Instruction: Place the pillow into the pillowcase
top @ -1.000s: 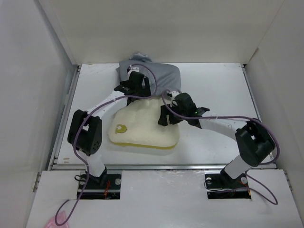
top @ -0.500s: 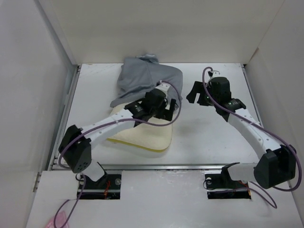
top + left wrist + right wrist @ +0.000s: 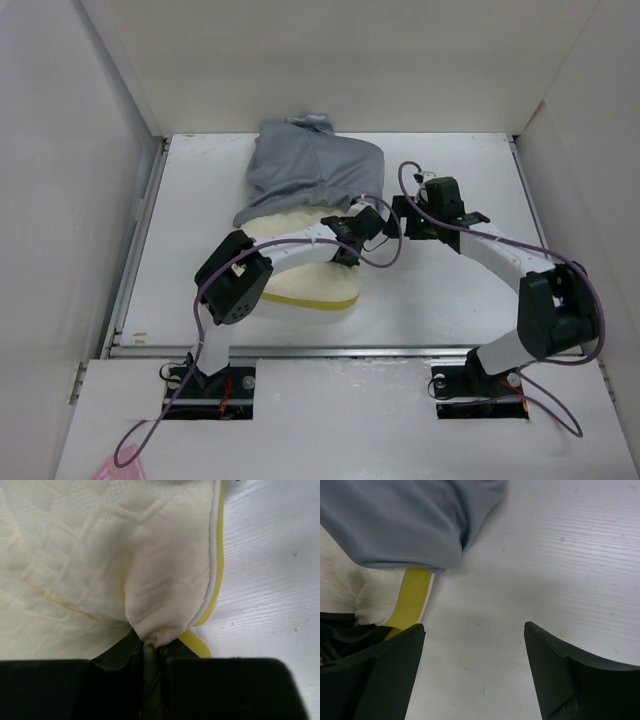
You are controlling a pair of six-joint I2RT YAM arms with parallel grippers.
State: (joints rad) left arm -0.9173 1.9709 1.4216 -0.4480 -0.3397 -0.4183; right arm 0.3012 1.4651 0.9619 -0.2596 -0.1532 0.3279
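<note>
Pillowcase (image 3: 312,170) over the far end of the pillow (image 3: 305,283), both on the table (image 3: 450,300) left of centre

Bright, even overhead light, faint soft shadows, sharp top view, left gripper (image 3: 148,652) dark and blurred up close.

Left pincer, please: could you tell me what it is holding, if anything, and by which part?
The left pincer pinches the pillow by a bunched fold of cover beside its yellow edge.

White table (image 3: 200,200), perhaps pink scrap (image 3: 118,470)
</note>
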